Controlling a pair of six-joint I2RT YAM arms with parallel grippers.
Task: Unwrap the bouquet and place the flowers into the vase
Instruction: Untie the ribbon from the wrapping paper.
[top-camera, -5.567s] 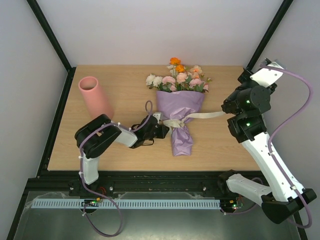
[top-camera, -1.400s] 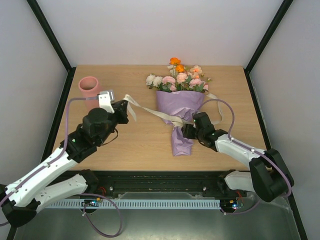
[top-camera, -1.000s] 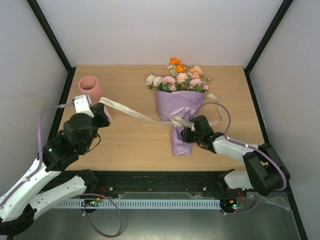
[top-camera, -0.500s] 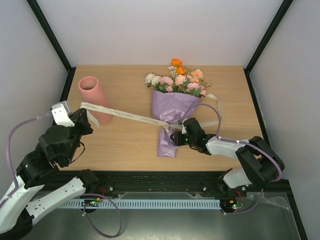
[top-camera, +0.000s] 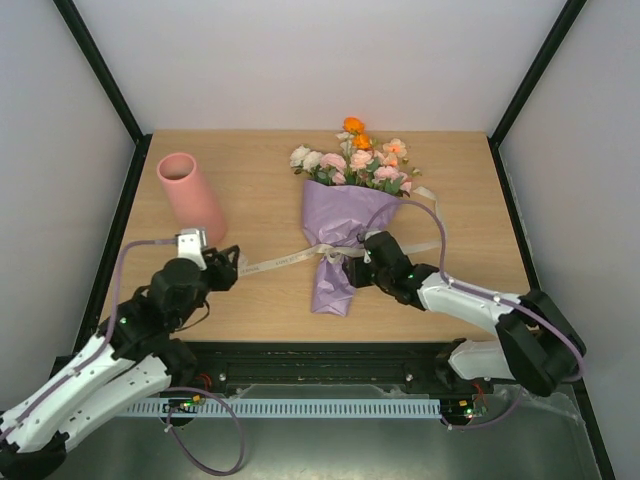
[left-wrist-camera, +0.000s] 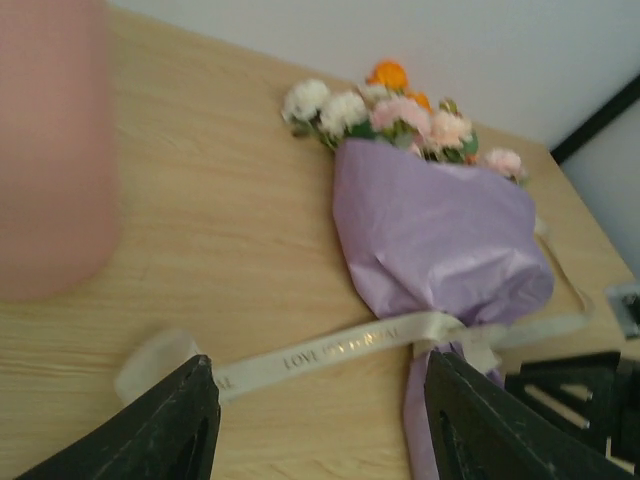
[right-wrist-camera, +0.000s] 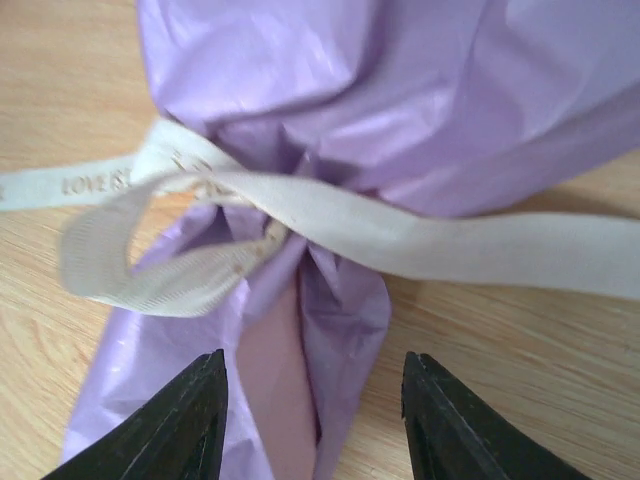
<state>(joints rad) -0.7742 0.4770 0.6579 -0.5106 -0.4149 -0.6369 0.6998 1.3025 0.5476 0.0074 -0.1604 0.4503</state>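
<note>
Left tool (left-wrist-camera: 318, 395) wide, seemingly off ribbon (left-wrist-camera: 340, 352)

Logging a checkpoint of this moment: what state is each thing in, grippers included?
vase: upright, no flowers in it.
bouquet: lying on the table, wrapped.
ribbon: tied round the bouquet, one end slack on the table.
left gripper: open, holding nothing.
right gripper: jaws apart astride the bouquet's tail; grip unclear.
</note>
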